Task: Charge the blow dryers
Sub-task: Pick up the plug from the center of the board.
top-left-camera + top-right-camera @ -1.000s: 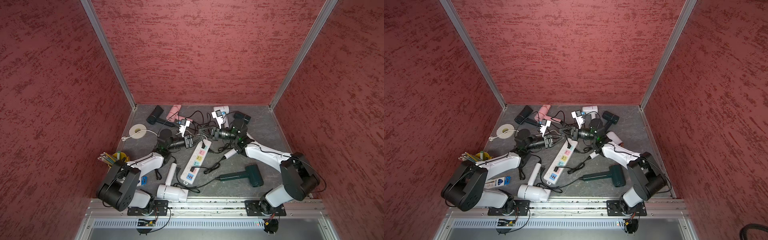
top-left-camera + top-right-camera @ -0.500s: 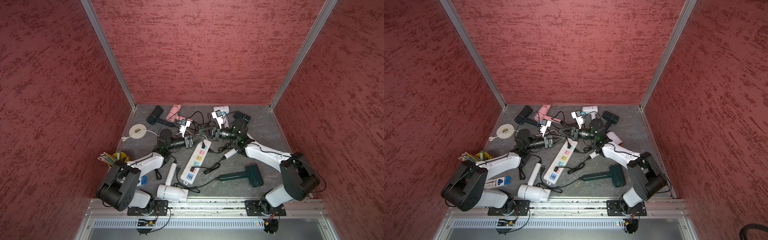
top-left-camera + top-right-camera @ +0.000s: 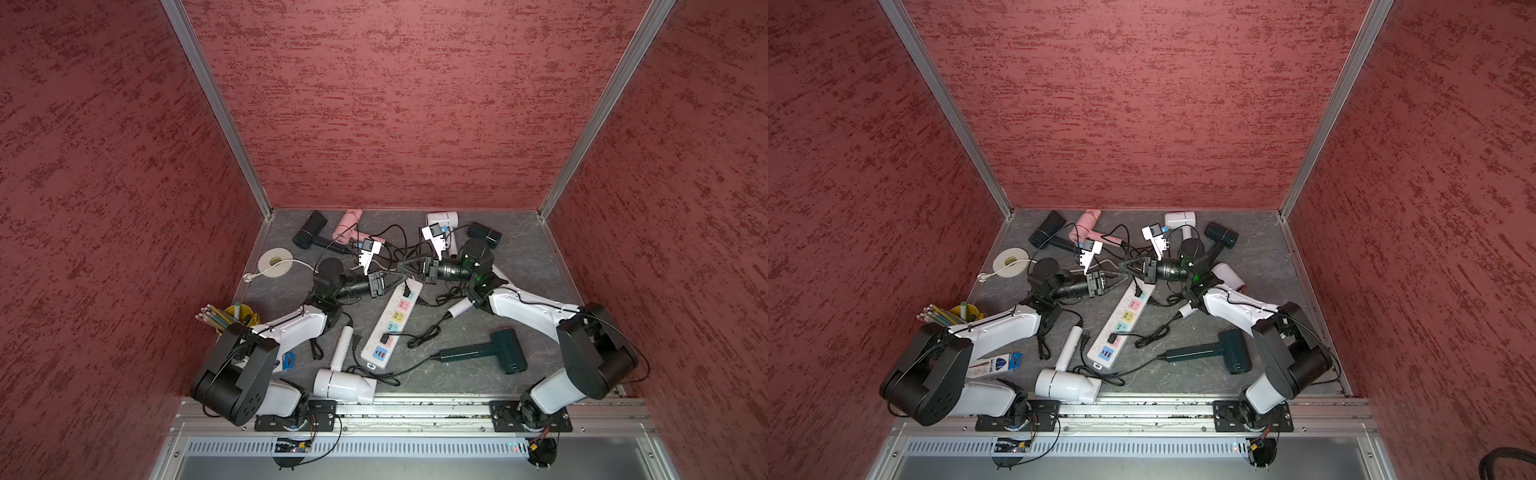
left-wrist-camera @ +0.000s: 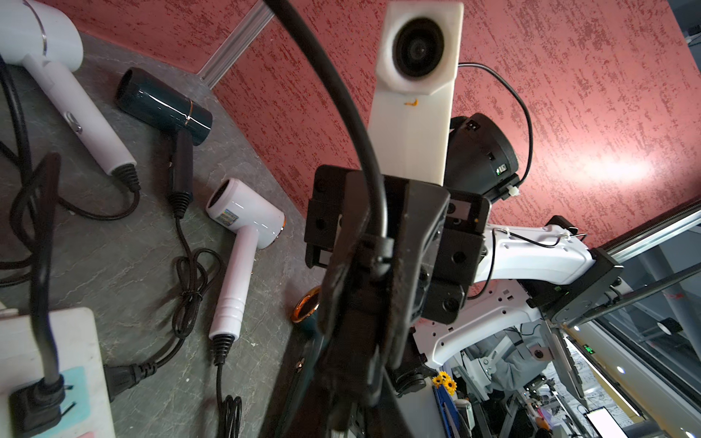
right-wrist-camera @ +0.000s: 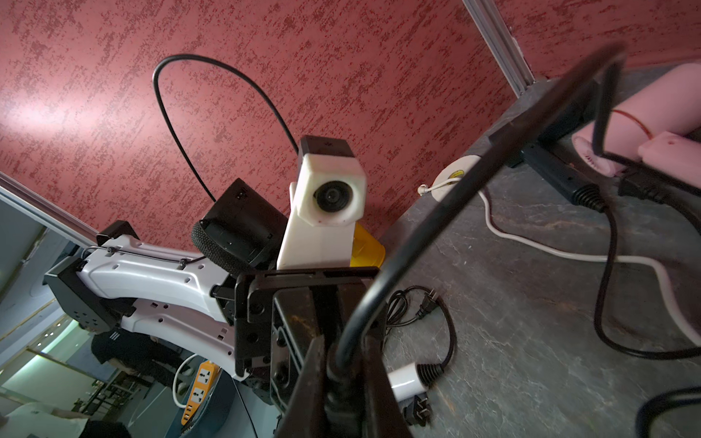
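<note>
Because both arms meet over the middle of the grey table [image 3: 528,266], I log from the left arm's side across. Yellow pencil cup [image 3: 245,316] sits at the left edge beside the left arm, with the white tape roll [image 3: 274,262] farther back by the wall. Black dryer [image 3: 309,229] lies in the back left corner and the pink dryer [image 3: 347,224] just beside it, cords trailing into the central tangle. Front white dryer [image 3: 345,382] lies along the near rail, handle pointing away from it, beside the power strip [image 3: 397,318]. The strip runs diagonally up the middle, and I count two black plugs seated in it, one at the far end and one lower down. Left gripper [image 3: 394,277] hovers over the strip's far end, tip to tip with the right gripper [image 3: 409,269]. In the left wrist view its fingers are blurred, but they look pinched narrow on a black cord [image 4: 341,94]. The right wrist view is clearer: the right jaws are clamped on what seems the same cord, which arcs off towards the back left corner. I cannot trace which dryer it belongs to. Back white dryer [image 3: 442,220] sits by the rear wall, with the navy dryer [image 3: 484,235] just right of it. Third white dryer [image 3: 459,308] is mostly hidden under the right forearm, handle poking out. Dark green dryer [image 3: 503,351] lies apart at front right, cord running left.
</note>
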You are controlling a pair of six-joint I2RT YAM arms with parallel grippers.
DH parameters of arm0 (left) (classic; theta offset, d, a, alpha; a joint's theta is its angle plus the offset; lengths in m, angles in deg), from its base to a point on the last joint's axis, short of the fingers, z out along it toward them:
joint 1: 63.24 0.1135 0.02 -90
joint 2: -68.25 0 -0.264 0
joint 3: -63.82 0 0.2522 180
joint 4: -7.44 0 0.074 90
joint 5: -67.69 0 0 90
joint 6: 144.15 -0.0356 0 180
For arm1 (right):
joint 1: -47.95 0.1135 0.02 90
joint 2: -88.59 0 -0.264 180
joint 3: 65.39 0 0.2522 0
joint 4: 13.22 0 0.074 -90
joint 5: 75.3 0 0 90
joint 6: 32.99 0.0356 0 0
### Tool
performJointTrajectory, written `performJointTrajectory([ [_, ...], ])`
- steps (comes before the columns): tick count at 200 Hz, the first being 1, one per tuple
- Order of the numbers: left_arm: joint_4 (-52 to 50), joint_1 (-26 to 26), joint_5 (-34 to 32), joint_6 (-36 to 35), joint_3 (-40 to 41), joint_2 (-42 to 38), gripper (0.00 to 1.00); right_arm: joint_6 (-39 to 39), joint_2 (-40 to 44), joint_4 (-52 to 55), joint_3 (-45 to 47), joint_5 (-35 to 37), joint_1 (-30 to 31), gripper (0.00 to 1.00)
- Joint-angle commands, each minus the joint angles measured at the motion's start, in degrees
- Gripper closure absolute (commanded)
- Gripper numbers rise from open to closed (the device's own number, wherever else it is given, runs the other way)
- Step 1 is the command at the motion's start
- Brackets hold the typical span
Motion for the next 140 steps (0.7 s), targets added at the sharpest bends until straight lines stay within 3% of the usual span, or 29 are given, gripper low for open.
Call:
performJointTrajectory([
  [1,-1.58,0.61,-2.09,-1.13,-0.94,-0.96,0.88,-1.41,0.41,0.94,0.16,-1.56,0.21,0.94],
  [47,-6.6,-0.05,-4.12,-4.98,-1.39,-2.26,0.9,-4.24,2.74,6.16,0.01,0.47,0.24,0.83],
  [65,-7.87,-0.18,-4.66,-6.17,-1.58,-2.42,0.9,-5.8,3.61,8.75,-0.04,1.31,0.24,0.67],
  [84,-10.41,-0.47,-5.69,-8.18,-1.93,-2.94,0.9,-8.43,4.32,13.97,-1.11,2.83,0.26,0.6],
  [140,-24.6,-4.04,-15.75,-19.48,-3.42,-6.82,0.9,-16.63,7.55,35.33,-6.88,11.49,0.12,0.23],
])
